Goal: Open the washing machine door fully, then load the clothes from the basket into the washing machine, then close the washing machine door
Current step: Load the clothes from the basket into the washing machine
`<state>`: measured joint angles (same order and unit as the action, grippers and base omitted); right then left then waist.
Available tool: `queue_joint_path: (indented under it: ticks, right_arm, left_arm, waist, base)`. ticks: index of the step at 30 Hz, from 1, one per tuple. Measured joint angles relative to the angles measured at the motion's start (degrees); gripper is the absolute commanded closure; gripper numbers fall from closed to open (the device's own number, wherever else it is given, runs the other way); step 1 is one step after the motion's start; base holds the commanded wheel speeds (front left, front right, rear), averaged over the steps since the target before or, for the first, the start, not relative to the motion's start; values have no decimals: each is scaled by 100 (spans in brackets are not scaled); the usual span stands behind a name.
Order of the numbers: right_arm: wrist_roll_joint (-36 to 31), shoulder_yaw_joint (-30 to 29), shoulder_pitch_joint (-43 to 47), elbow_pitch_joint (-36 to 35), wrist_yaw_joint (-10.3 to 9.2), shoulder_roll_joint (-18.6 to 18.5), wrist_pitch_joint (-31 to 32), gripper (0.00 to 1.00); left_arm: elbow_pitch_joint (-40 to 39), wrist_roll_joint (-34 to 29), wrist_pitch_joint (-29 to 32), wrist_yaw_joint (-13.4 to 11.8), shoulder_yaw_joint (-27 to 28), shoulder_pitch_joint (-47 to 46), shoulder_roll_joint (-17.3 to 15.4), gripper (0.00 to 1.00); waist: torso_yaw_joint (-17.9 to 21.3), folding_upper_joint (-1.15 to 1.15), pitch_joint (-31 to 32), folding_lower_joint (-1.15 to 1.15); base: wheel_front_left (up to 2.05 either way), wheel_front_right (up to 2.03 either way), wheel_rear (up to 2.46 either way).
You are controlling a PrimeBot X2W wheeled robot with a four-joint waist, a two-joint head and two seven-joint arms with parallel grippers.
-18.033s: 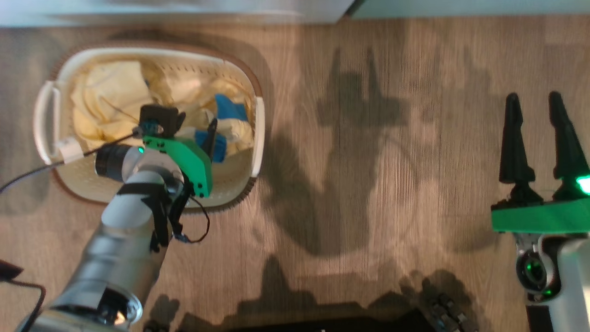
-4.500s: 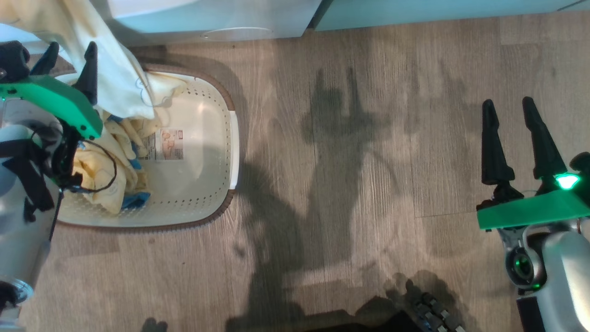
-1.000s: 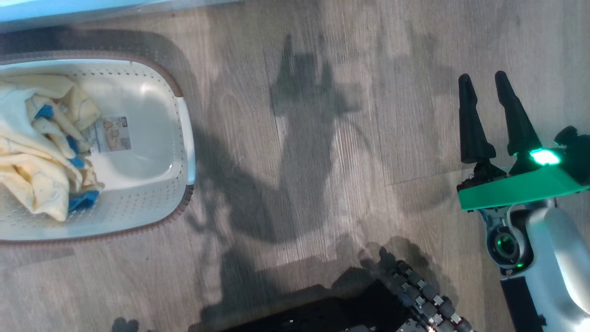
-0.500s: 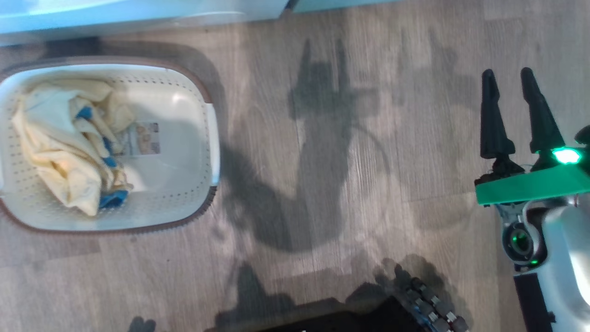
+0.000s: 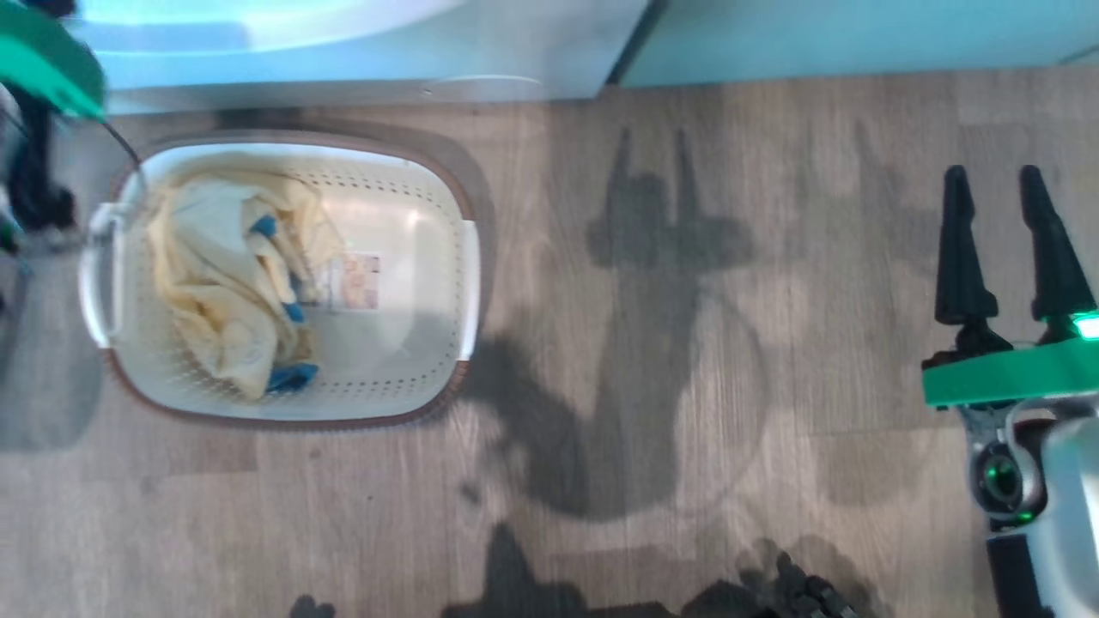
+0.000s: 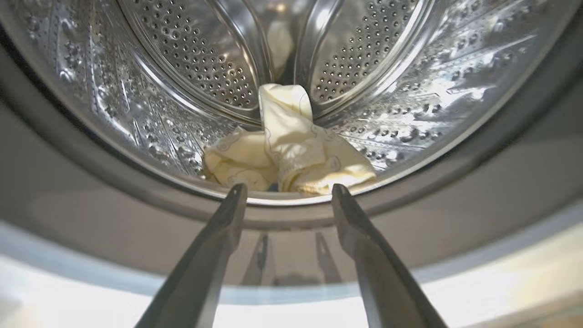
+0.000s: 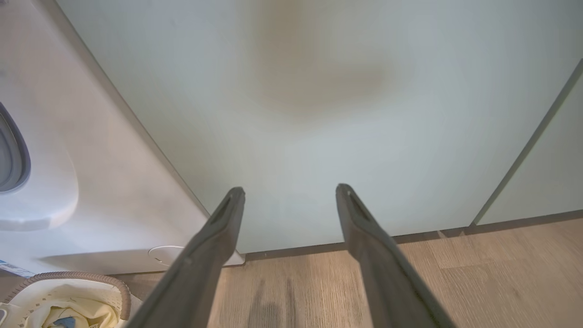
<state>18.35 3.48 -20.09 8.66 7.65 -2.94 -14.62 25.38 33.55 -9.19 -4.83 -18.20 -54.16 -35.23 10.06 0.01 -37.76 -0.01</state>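
In the left wrist view my left gripper (image 6: 288, 191) is open at the mouth of the washing machine (image 6: 91, 191), just outside the grey rubber ring. A pale yellow piece of the clothes (image 6: 291, 150) lies loose at the bottom of the steel drum, beyond the fingertips. The head view has the basket (image 5: 468, 283) on the floor before the washing machine (image 5: 361, 60), with more yellow and blue clothes (image 5: 232, 283) heaped in its left half. My right gripper (image 5: 1004, 184) hangs open and empty over the floor at the right. The washing machine door is out of view.
Pale green cabinet panels (image 7: 319, 114) stand right of the washing machine (image 7: 68, 182). Wooden floor (image 5: 687, 386) stretches between the basket and my right arm. The basket's rim (image 7: 82, 278) shows at the right wrist view's lower left corner. My dark base (image 5: 807, 596) edges the bottom.
The head camera has swung, so the basket sits further right in the picture. Over the longer span, the left gripper lifted a garment out of the basket; one now lies in the drum.
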Motion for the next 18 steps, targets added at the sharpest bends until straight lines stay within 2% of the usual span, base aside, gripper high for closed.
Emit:
queue_joint_path:
  ticks: [4,5,12,18]
  right_arm:
    - [-125,-181,73,-41,0,-32,1,0]
    - [-166,-250,147,-77,0,-36,9,0]
    - [-279,-492,394,-276,0,-68,158,0]
    - [-342,-599,644,-431,0,-96,367,0]
  left_arm:
    - [-668,35,-162,-288,25,792,40,0]
    - [-978,32,-248,-487,63,1180,66,0]
    - [-2008,-27,-453,-1054,171,2474,294,0]
    - [-2574,-230,-525,-1313,189,3431,589,0]
  waist:
    - [-191,0,154,0]
    - [-281,0,236,0]
    - [-566,0,557,0]
    - [-772,0,917,1]
  base:
    - [0,0,0]
    - [0,0,0]
    - [0,0,0]
    - [0,0,0]
